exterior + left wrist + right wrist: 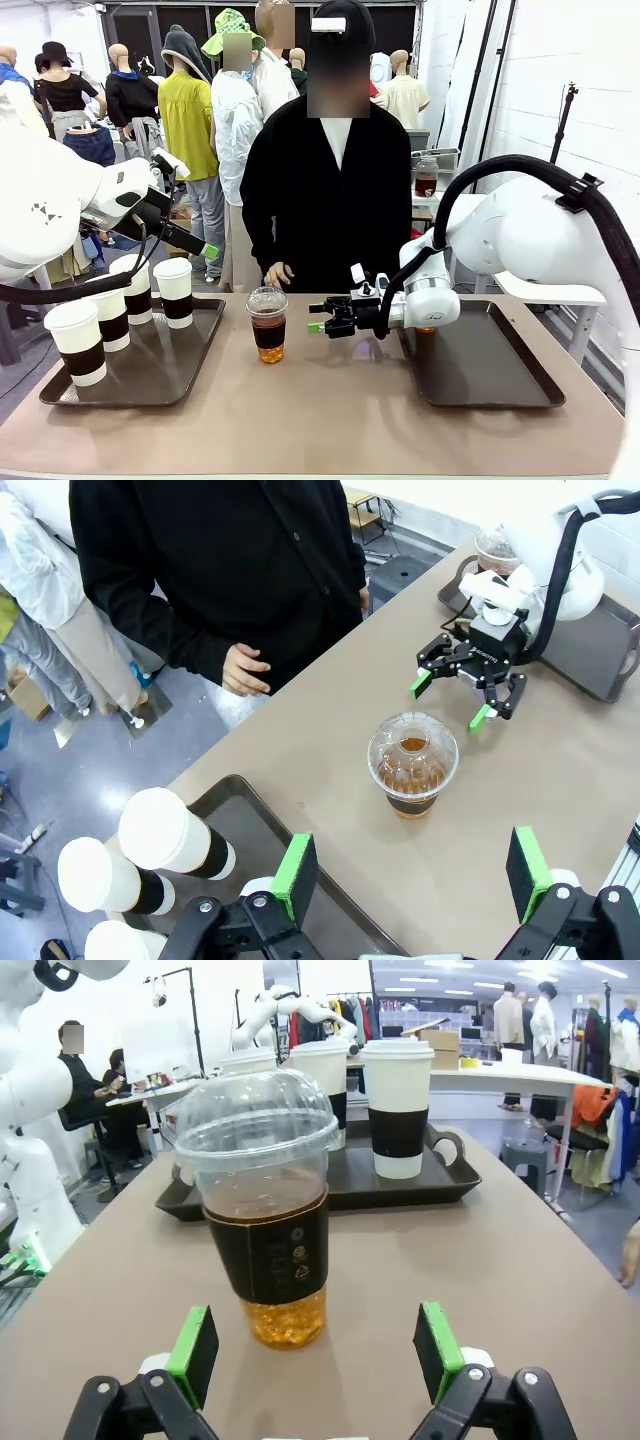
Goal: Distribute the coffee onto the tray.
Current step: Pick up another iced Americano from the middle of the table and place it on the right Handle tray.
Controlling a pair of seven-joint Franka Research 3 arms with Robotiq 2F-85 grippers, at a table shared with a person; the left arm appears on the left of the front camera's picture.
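Our right gripper (451, 700) gapes wide toward the dome-lidded cup (412, 765). It looks like thin, crushable plastic that may slosh, so we'd clasp its dark sleeve (270, 1255) gently. Left gripper (412, 870) is wide too.

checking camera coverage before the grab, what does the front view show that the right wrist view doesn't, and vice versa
Front view: the right tray and four paper cups on the left tray. Right wrist view: pale print on the dark sleeve of the dome-lidded cup, and three of those paper cups behind it. Both: that cup standing on the table, off either tray, with the right gripper open.
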